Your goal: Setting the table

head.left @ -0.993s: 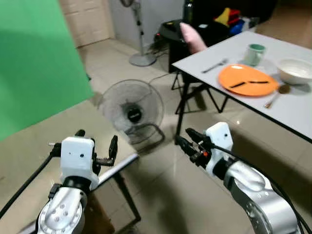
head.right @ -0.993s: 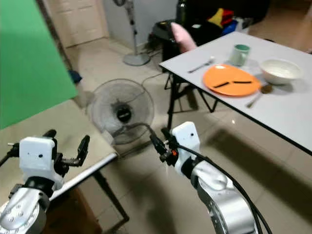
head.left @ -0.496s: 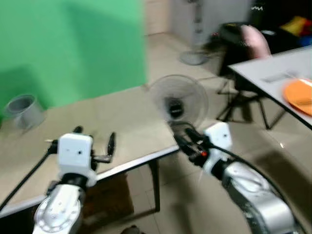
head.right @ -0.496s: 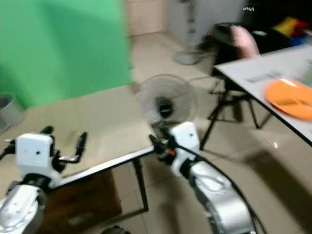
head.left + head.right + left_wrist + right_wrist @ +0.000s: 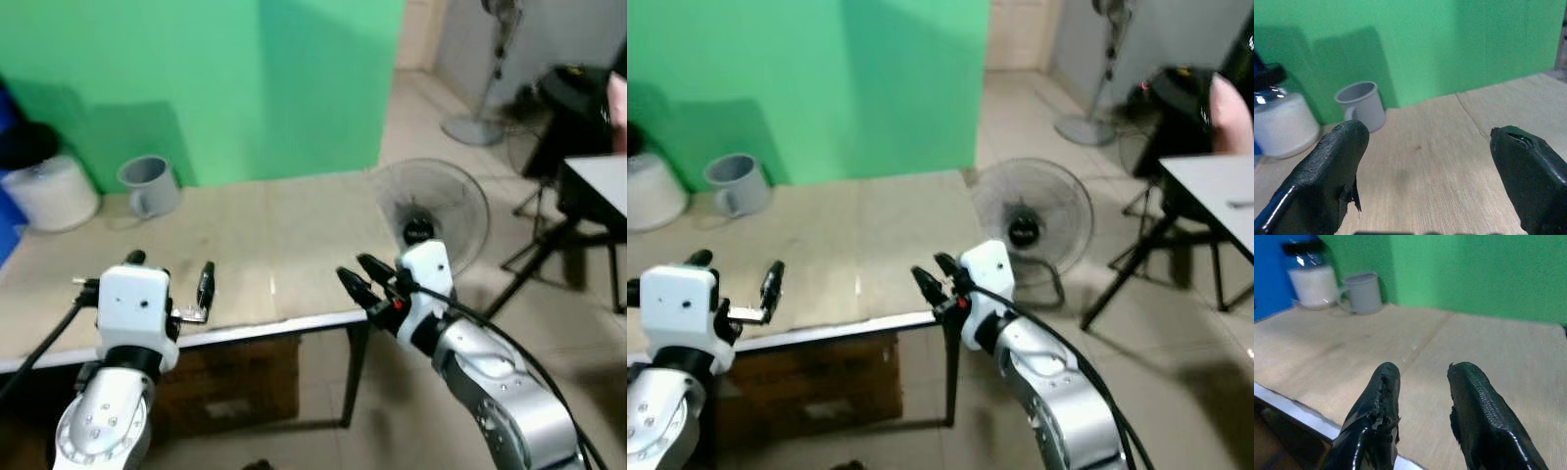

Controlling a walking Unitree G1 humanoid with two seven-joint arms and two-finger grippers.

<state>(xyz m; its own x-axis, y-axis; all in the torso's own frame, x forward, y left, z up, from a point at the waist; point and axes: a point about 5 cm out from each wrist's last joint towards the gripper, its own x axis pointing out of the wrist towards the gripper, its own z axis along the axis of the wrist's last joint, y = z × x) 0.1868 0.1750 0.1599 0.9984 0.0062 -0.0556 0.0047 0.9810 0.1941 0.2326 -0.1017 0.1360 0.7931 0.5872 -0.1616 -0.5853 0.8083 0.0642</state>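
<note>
We face a wooden table (image 5: 294, 245). The grey mug (image 5: 149, 185) sits far-left, nearer our left hand (image 5: 171, 284); both it and the right hand (image 5: 364, 279) are open, empty.

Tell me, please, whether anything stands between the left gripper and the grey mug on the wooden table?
Nothing visible does. The left gripper, open, hangs over the near edge of the wooden table, and only bare tabletop lies between it and the grey mug by the green wall. The white container sits beside the mug.
</note>
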